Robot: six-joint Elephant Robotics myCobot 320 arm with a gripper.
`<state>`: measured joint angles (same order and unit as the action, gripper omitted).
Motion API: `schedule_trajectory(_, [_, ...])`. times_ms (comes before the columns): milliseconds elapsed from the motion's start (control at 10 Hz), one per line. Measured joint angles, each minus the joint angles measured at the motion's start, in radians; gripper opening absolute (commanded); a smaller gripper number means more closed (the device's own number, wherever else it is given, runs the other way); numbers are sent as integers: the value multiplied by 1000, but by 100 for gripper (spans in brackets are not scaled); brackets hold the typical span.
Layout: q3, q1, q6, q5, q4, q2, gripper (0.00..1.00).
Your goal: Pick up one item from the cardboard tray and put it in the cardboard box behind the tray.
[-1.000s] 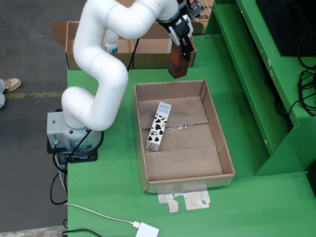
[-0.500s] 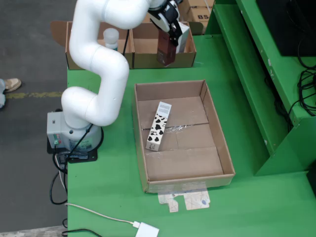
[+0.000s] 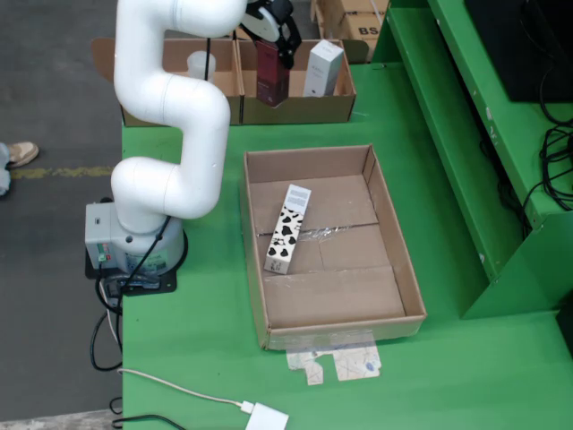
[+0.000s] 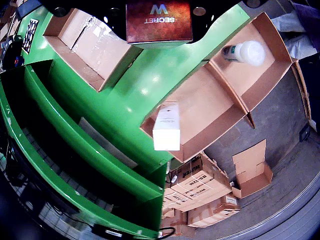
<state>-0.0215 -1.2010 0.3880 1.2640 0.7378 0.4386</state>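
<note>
Leftward now, jaws point(image 3: 271, 55) (gripping the dark red carton point(image 3: 271, 76)) hang over the cardboard box point(image 3: 295, 109).

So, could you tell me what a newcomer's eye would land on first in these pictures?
The big white arm curving up the overhead view's left, its pincer holding a dark red box over the divided cardboard box at the back. Next, the cow-patterned carton lying alone in the cardboard tray mid-table.

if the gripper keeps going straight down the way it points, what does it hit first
Probably the floor of the cardboard box compartment, beside the white carton; the held dark red box would touch first. Depth is unclear.
</note>
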Motion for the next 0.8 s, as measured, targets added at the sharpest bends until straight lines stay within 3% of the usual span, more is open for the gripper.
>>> schedule_trajectory(800, [0, -312, 38, 9, 126, -11, 0])
